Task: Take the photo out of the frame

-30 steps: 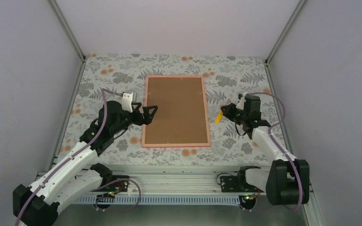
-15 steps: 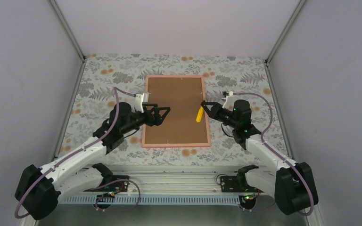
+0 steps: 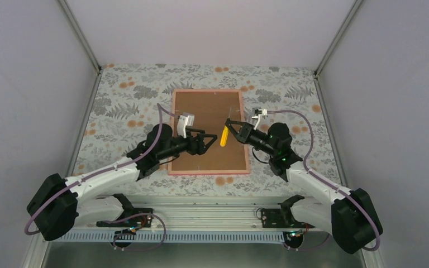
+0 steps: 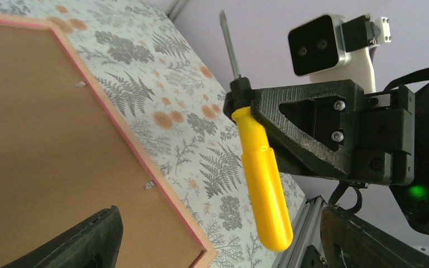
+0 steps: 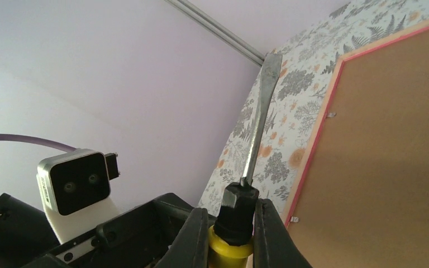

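White links (image 3: 98, 180), black joints (image 3: 50, 206), mauve cables (image 3: 303, 118), and a black right claw (image 4: 239, 99) with silver screws.

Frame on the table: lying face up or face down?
Face down. The frame shows its brown backing board upward, with small metal clips along the pink edge.

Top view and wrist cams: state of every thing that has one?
Thin pink rectangular picture frame: lying flat, face down on the floral cloth.
Brown fibreboard backing board: still seated in the frame.
Yellow-handled screwdriver: held up above the board.
Right tool: shut on the screwdriver's black collar.
Left tool: open, empty, facing the screwdriver's handle.
Photo: not in view.
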